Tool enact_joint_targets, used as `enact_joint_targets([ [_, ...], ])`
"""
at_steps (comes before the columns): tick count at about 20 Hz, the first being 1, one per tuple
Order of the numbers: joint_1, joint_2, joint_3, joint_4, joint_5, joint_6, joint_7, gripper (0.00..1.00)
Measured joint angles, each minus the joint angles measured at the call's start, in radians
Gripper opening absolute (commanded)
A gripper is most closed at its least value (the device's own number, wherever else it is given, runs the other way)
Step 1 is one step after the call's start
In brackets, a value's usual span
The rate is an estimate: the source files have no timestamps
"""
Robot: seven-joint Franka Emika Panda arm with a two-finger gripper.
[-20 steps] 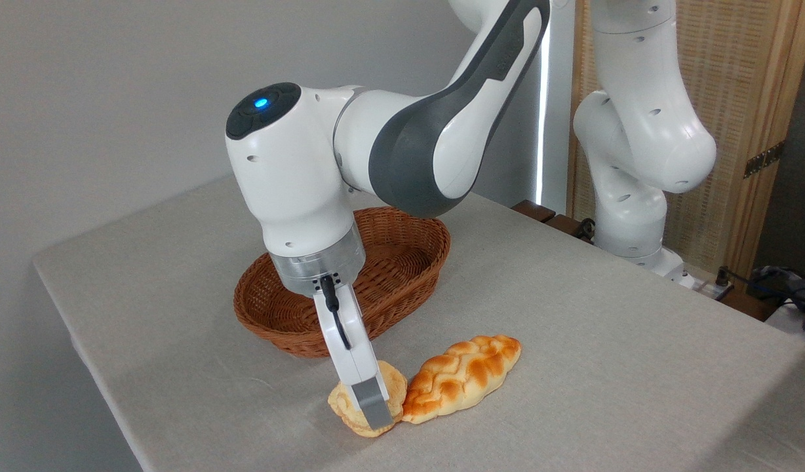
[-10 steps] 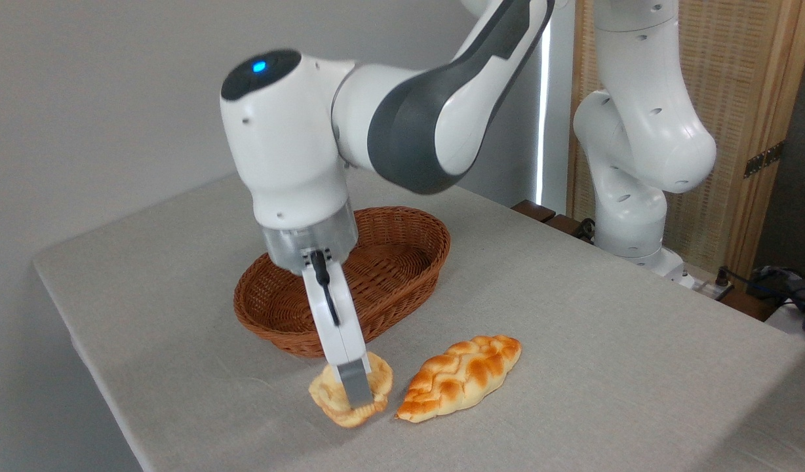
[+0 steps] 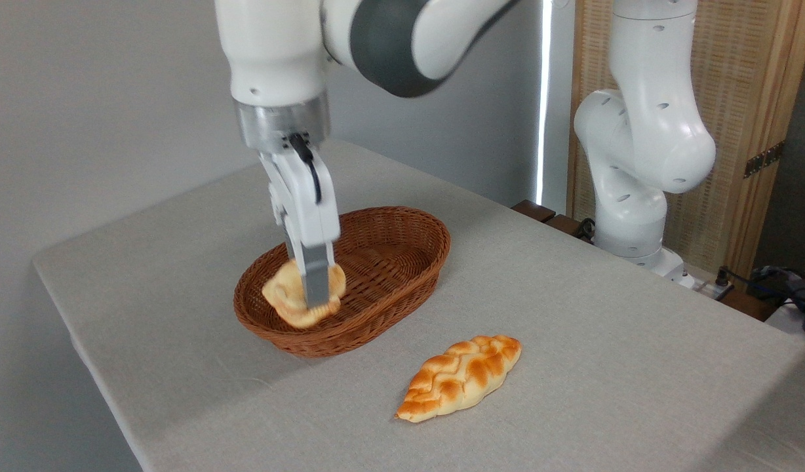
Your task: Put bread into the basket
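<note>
bread (image 3: 286, 296) lifted off table, now clamped in pincer (image 3: 316, 298) over basket (image 3: 402, 262).

Glossy white arm (image 3: 645, 131) with dark grey joint panels, silver wrist ring, black cable, grey-tipped tool (image 3: 316, 298).

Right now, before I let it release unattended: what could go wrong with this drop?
The bun hangs in the gripper over the near end of the basket, close to the rim; released here, it might roll out. Whether it touches the bottom is unclear, so lowering further could squash it.
</note>
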Motion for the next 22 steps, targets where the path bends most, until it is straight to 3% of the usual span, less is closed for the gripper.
enact_joint_targets([
  [2,-0.004,-0.002,-0.06,-0.001,0.0,-0.005,-0.089,0.56],
  [3,-0.006,-0.001,-0.086,-0.002,0.0,-0.005,-0.127,0.66],
  [4,-0.008,0.0,-0.111,-0.003,0.0,-0.005,-0.164,0.97],
  [5,-0.008,0.001,-0.134,-0.003,0.0,-0.005,-0.202,1.0],
  [8,-0.009,0.01,-0.188,-0.008,0.0,-0.013,-0.301,1.0],
  [12,-0.009,0.042,-0.234,-0.011,0.0,-0.017,-0.344,1.0],
  [22,0.004,0.052,-0.238,-0.01,0.0,-0.017,-0.393,1.0],
])
